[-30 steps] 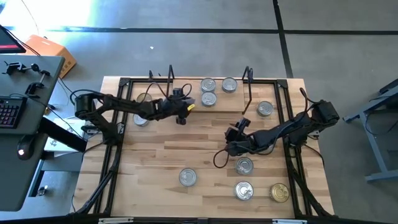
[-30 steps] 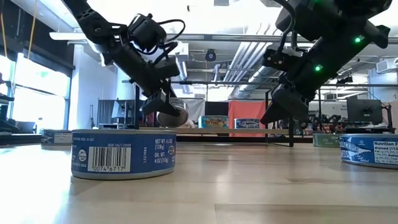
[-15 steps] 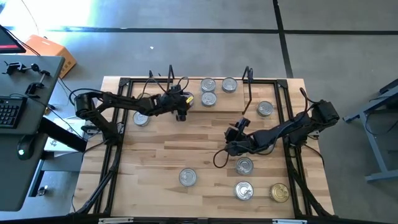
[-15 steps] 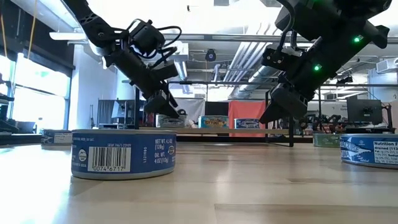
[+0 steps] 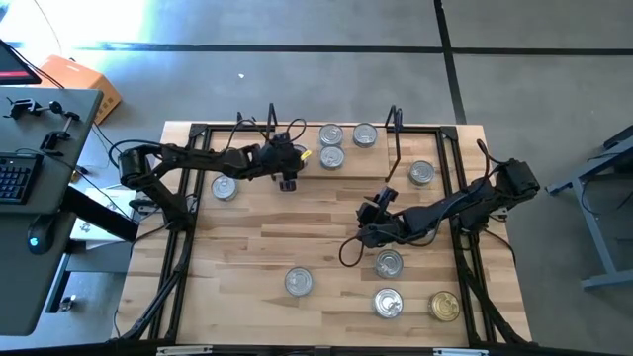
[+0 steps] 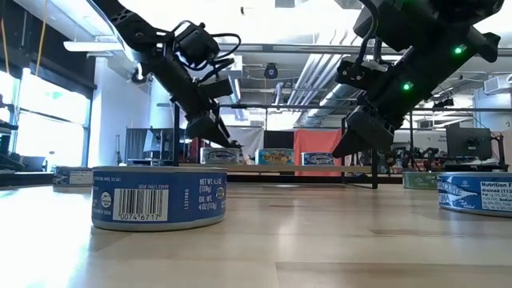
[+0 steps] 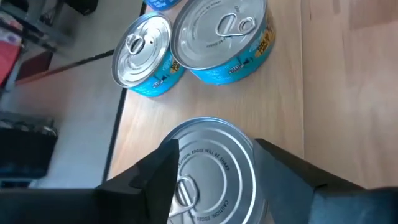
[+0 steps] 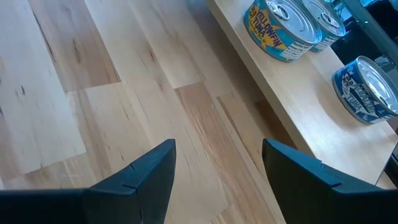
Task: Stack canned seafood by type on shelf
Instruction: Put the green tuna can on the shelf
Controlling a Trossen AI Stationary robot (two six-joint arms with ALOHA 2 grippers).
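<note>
The shelf (image 5: 351,150) is a low light-wood plank at the table's far edge, with three silver-lidded tins (image 5: 332,156) standing on it. A further silver-lidded tin (image 7: 214,177) stands flat on the shelf's left part, also in the low view (image 6: 218,155). My left gripper (image 7: 214,149) slants down over this tin, open, one finger on either side of its lid. My right gripper (image 5: 371,232) hovers open over the table's middle right, with only bare wood between its fingers (image 8: 217,149). My left gripper slants down at the tin's lid (image 7: 217,155) from the table's left, a finger on each side of it. I cannot tell whether the fingers touch the tin. The tin stands flat on the shelf plank.
Loose tins stand on the table: one at the left (image 5: 226,188), one at the right (image 5: 421,173), three silver ones near the front (image 5: 299,282) and a gold-lidded one (image 5: 445,306). A black wire upright (image 5: 394,133) stands at each shelf end. The middle of the table is bare wood.
My left gripper has gone toward the table's far edge with the tin, which hung tilted between its fingers a second ago. The tin now stands flat on the shelf, and the gripper is still just over it. My right arm has kept still.
</note>
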